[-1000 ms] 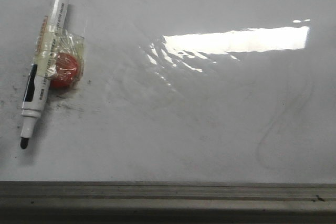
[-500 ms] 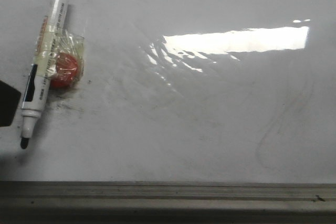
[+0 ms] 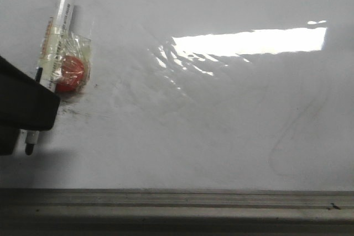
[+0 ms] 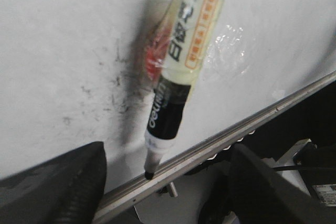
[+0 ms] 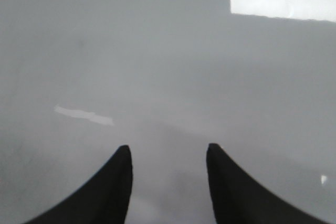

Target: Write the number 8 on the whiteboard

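The whiteboard fills the front view, glossy white. No black figure-eight line shows on it. A white and black marker lies on it at the left, taped with clear tape to a red round piece. My left gripper comes in from the left edge and covers the marker's lower part. In the left wrist view the gripper is open, its fingers standing apart on either side of the marker's tip end, not touching it. My right gripper is open and empty over bare board.
A grey metal rail runs along the board's near edge, also in the left wrist view. There is a bright glare patch, a faint grey erased curve at the right, and black speckle smudges near the marker.
My left gripper has come in from the left edge and moved over the marker's lower end. The marker and the red piece have not moved.
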Robot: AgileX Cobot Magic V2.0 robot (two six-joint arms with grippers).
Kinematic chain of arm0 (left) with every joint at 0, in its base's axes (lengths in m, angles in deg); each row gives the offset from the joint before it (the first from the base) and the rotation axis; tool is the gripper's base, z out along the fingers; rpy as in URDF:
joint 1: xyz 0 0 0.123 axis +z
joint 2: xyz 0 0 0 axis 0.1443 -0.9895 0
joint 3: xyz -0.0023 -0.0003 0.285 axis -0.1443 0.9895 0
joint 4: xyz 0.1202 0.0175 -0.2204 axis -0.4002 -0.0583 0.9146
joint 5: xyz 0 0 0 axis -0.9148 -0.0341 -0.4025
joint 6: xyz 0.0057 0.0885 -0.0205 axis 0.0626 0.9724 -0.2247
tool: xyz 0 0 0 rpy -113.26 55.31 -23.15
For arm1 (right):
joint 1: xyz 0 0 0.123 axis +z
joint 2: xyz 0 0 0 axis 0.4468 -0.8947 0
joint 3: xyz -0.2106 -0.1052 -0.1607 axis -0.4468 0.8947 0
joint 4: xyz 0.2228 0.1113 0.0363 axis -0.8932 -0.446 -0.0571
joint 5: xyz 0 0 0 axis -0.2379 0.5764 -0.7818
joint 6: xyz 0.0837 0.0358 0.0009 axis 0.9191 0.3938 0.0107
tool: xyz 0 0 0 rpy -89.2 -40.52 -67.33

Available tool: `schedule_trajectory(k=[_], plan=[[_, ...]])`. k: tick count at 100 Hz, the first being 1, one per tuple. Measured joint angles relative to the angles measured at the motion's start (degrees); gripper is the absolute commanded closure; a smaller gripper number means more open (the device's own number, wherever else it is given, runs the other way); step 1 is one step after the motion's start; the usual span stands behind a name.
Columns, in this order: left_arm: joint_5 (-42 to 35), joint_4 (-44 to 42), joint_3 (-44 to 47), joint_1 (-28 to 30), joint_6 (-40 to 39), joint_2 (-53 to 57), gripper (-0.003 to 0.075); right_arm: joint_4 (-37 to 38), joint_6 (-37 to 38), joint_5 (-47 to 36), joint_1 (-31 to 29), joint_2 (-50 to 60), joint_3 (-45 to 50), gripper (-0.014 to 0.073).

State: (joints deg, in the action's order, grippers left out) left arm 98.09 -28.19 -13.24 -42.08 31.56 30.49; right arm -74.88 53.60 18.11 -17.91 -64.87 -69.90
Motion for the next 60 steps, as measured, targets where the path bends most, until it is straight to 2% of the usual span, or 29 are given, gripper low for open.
schedule_trajectory(k=[11,25,46,60], plan=[[-0.2,0.3,0.0,0.0,0.0,-0.1,0.0262,0.0,0.0,0.0,0.0,0.0,0.0,0.0299],[-1.1,0.4,0.0,0.0,0.0,-0.2,0.0337,0.0,0.0,0.0,0.0,0.0,0.0,0.0299],[-3.7,0.7,0.0,0.0,0.0,-0.4,0.0463,0.0,0.0,0.0,0.0,0.0,0.0,0.0299],[-5.2,0.7,0.0,0.0,0.0,-0.5,0.0584,0.0,0.0,0.0,0.0,0.0,0.0,0.0299]])
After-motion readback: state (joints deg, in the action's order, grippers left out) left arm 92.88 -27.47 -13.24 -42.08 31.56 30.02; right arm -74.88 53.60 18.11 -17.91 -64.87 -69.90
